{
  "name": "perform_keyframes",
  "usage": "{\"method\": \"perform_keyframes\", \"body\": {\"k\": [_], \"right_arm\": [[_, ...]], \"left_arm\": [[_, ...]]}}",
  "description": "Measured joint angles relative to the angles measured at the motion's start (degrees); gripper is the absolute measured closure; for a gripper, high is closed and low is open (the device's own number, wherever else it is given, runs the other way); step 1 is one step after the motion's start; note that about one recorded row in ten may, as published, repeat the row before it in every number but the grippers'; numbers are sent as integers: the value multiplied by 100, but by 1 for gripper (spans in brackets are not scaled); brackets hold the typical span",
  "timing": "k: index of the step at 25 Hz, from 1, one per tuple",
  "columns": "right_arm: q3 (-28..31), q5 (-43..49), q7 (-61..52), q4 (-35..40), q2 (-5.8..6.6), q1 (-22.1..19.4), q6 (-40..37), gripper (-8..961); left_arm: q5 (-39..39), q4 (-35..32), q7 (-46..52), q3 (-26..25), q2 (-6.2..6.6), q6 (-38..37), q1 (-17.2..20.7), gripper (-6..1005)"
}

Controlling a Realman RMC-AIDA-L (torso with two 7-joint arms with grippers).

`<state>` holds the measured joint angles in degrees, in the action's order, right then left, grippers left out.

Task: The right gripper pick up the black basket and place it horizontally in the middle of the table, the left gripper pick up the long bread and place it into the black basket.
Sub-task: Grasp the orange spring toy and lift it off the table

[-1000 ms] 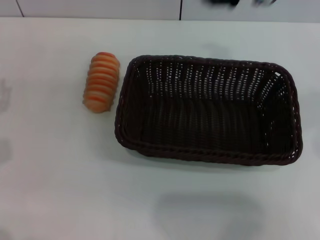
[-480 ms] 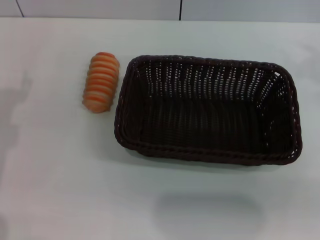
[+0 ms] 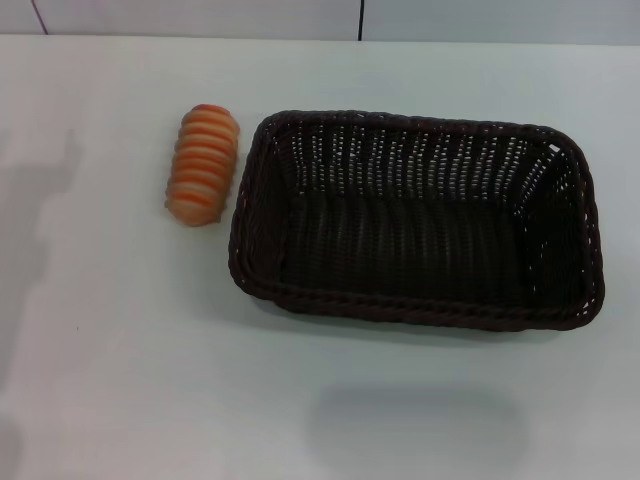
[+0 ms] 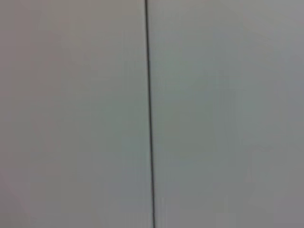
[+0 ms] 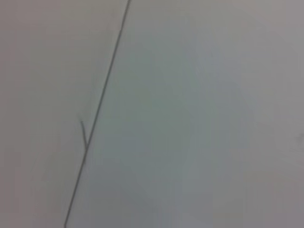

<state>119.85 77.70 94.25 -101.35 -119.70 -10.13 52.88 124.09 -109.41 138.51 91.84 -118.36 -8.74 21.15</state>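
The black basket (image 3: pixel 415 220) lies lengthwise across the middle of the white table (image 3: pixel 150 350) in the head view, empty, its long sides running left to right. The long bread (image 3: pixel 203 164), orange-brown with pale ribs, rests on the table just off the basket's left end, a small gap apart from its rim. Neither gripper shows in any view. Both wrist views hold only a pale flat surface crossed by a thin dark seam (image 4: pixel 149 114), (image 5: pixel 97 114).
A grey wall or panel with a dark vertical seam (image 3: pixel 361 18) runs behind the table's far edge. Soft shadows fall on the table at the left (image 3: pixel 40 190) and near the front (image 3: pixel 415 425).
A dark blurred shape at the top right of the head view has gone out of sight. The shadow on the table's left has grown and shifted. Basket and bread have not moved.
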Motion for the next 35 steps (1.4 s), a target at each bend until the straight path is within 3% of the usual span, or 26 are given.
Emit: {"method": "perform_keyframes", "body": {"k": [3, 4, 6, 8, 9, 11, 14, 15, 18, 19, 20, 23, 24, 25, 29, 33, 34, 35], "right_arm": [[5, -1230, 1404, 936, -1, -106, 245, 450], [22, -1984, 2270, 1623, 17, -132, 496, 450], [60, -2314, 2755, 2069, 27, -105, 677, 449], [99, -2358, 2897, 2266, 32, -71, 732, 449], [170, -2369, 3040, 2580, 34, 1, 778, 449], [210, -2360, 3079, 2759, 37, 54, 783, 449], [342, -2207, 3099, 3215, 53, 243, 790, 449], [342, -2207, 3099, 3215, 53, 243, 790, 449], [440, -2006, 3098, 3333, 54, 334, 797, 448], [465, -1886, 3069, 3338, 55, 365, 803, 448], [465, -1886, 3069, 3338, 55, 365, 803, 448], [467, -1815, 2974, 3328, 72, 378, 806, 448], [458, -1696, 2818, 3292, 91, 378, 808, 448], [459, -1606, 2726, 3261, 97, 379, 809, 448], [452, -1149, 2379, 3130, 111, 408, 777, 447], [442, -941, 2238, 3112, 120, 440, 743, 447], [439, -900, 2217, 3111, 120, 456, 743, 447], [436, -858, 2211, 3106, 121, 462, 739, 447]], "left_arm": [[14, -55, 97, -56, -1, -250, -109, 169], [36, -126, 200, -209, -2, -582, -234, 169], [40, -203, 292, -368, -3, -882, -352, 170], [83, -338, 540, -732, -3, -1584, -614, 170], [255, -457, 904, -1139, 0, -2323, -974, 171], [341, -501, 1056, -1291, 3, -2585, -1146, 172], [1062, -723, 1759, -1711, -6, -3663, -1931, 173], [1062, -723, 1759, -1711, -6, -3663, -1931, 173], [1624, -824, 2277, -1910, 6, -4348, -2485, 174], [1932, -832, 2524, -2313, 13, -5165, -3069, 174], [1932, -832, 2524, -2313, 13, -5165, -3069, 175], [2417, -745, 2623, -2937, -8, -6427, -4008, 176], [2798, -659, 2629, -3125, -17, -6975, -4509, 176], [2798, -659, 2629, -3125, -17, -6975, -4509, 176], [3694, -407, 2637, -3160, -14, -7745, -5438, 178], [4130, 229, 2638, -3186, -1, -8217, -6249, 179], [4130, 229, 2638, -3186, -1, -8217, -6249, 179], [4147, 625, 2639, -3295, 15, -8281, -6551, 180]]}}
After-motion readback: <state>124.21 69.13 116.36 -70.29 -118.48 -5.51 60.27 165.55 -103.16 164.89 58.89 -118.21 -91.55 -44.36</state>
